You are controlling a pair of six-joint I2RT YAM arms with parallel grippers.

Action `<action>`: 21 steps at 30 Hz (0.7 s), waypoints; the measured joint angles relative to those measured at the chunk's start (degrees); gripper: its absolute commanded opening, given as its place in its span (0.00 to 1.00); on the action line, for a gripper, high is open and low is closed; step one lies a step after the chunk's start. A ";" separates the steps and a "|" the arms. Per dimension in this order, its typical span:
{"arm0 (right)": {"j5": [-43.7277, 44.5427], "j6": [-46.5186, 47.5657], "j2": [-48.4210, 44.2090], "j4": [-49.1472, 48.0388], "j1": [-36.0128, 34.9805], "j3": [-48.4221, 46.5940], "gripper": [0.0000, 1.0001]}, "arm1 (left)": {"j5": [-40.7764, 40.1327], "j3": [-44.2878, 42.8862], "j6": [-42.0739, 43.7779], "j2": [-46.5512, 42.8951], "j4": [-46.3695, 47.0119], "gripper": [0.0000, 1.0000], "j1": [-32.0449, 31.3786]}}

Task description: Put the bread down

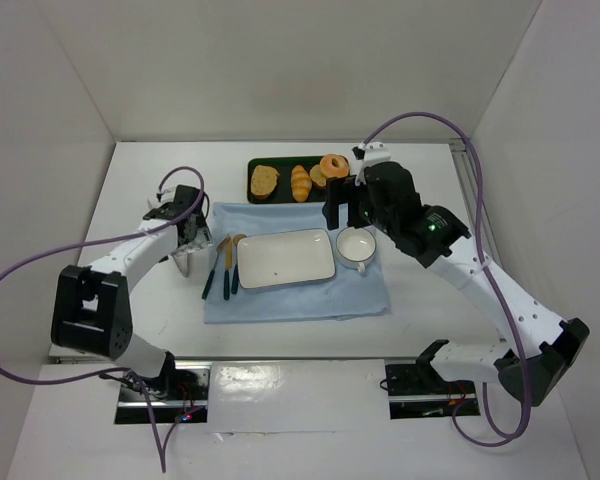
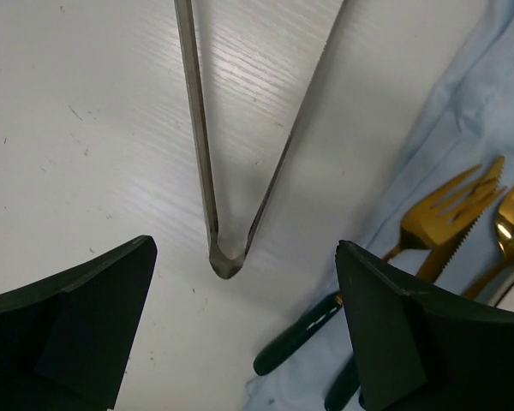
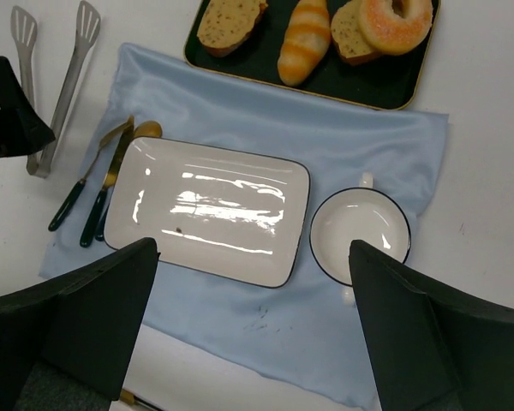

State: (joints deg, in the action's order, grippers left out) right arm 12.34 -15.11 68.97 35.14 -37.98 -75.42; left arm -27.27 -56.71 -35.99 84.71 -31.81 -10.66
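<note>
The bread (image 3: 230,21) was seen unplaced on the tray (image 3: 325,81), at 12 o'clock from the bare plate (image 3: 207,210); the left hand (image 2: 244,257) and right hand (image 3: 253,250) were held wide open, empty.

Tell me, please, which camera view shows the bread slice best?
The right wrist view: the bread lies large and sharp on the tray. The top external view shows it small; the left wrist view misses it.

Glossy white glazed plate (image 3: 206,210) on soft, creased blue cloth (image 3: 265,120). The tongs (image 2: 198,128) are dull brushed metal, the fork (image 2: 445,214) shiny gold metal. The counter (image 2: 77,103) is matt white, finely grained. The bread (image 3: 229,20) looks rough, porous.
</note>
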 measured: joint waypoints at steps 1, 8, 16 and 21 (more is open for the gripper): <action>0.02 0.20 0.00 -0.04 0.00 -0.24 1.00 | -0.02 -0.33 0.00 1.18 0.17 1.00 0.52; -0.09 1.16 0.92 -0.02 0.66 -0.46 1.00 | 0.31 -1.49 0.02 6.54 1.92 1.00 3.54; 0.02 1.70 1.36 -0.02 1.01 -0.46 1.00 | 2.45 -1.70 1.57 10.19 5.33 1.00 6.69; 0.72 1.75 1.33 0.00 1.18 -0.46 1.00 | 4.28 -2.62 2.84 13.51 7.04 0.97 8.02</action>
State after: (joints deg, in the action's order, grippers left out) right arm 13.06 -13.37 70.30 35.14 -36.80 -75.88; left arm -22.98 -59.33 -33.15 98.21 -24.77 -2.63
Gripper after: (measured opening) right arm 0.994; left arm 0.985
